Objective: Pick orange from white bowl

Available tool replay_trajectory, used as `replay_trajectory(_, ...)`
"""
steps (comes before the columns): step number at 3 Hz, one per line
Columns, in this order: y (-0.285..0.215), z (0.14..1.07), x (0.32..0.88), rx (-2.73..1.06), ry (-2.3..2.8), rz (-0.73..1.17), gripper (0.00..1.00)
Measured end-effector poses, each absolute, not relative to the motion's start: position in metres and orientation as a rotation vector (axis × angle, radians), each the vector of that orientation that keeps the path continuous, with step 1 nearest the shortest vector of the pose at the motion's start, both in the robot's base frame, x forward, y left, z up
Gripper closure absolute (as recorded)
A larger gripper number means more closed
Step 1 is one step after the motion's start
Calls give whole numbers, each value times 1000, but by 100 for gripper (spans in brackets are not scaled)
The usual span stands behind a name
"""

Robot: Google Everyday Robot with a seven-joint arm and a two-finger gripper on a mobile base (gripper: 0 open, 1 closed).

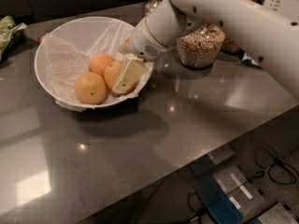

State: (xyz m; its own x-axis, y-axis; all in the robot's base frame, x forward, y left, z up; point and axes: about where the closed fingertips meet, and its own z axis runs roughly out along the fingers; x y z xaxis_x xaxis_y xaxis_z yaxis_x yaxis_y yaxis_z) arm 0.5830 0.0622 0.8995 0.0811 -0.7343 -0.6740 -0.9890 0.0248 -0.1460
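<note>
The white bowl (70, 31), lined with crinkled wrap, stands at the back left of the grey table. Three oranges lie in its near right part. The orange (112, 73) on the right is partly covered by my gripper (126, 77), whose pale end reaches down into the bowl from the right and lies against this fruit's right side. A second orange (90, 88) lies in front left of it and a third (100, 62) behind. The white arm (224, 17) comes in from the upper right.
A glass jar of grains (201, 45) stands just right of the bowl, under the arm. A green packet (9, 29) lies at the far left edge. The table's front edge runs diagonally at lower right, with cables and boxes (233, 195) on the floor below.
</note>
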Motion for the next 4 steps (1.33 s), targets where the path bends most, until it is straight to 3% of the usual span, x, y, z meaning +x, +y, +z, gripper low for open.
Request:
replay_trajectory(1,63,890,581,-1766,1729,553,23)
replay_trajectory(4,71,863,584,-1777,1783,575,26)
